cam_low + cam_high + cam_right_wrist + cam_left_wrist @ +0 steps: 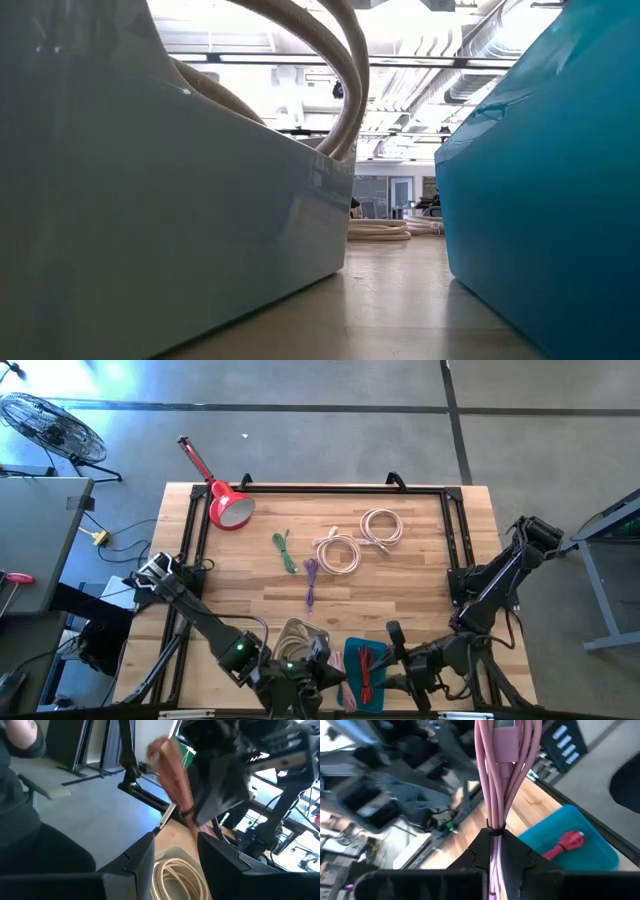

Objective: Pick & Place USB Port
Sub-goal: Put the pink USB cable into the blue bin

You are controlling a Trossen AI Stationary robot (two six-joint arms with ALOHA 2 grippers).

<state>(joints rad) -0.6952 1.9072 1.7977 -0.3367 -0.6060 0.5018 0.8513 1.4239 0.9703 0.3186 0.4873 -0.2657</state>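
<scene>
A: Item, left pincer point(495, 845)?
B: Closed tight on a bundled pink USB cable point(501, 775), lifted above the near edge of the tabletop point(400, 585), between the white bin point(300, 638) and the blue bin point(352, 660).

A: Item, right pincer point(175, 851)?
B: Partly open, holding nothing, just beside the blue bin.

A: Bin contents?
B: White bin: coiled cream cable point(177, 875). Blue bin: red cable point(371, 670).

A: Loose stock on the tabletop?
B: Two cream coils point(360, 538), green cable point(286, 550), purple cable point(311, 580), red lamp point(228, 507).
</scene>
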